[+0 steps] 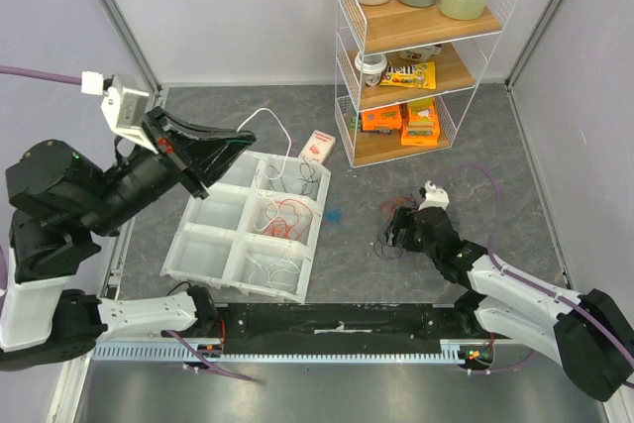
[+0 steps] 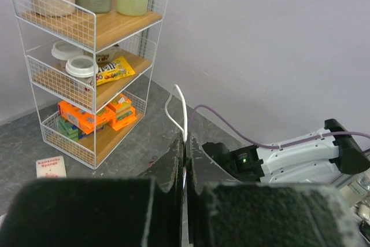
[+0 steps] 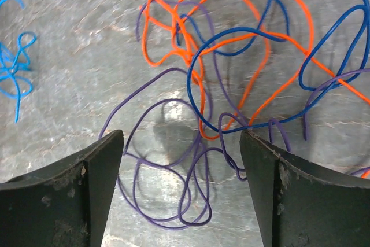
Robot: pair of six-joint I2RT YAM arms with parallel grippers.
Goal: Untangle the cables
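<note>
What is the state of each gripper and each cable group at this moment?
left gripper: shut on the white cable, raised over the tray.
white cable: pinched, its loop hanging free.
right gripper: open, low over the tangle.
tangle: orange, blue, purple cables intertwined, on the table.
light-blue cable: lying apart, untouched.
tray: loose cables in its right compartments.
</note>
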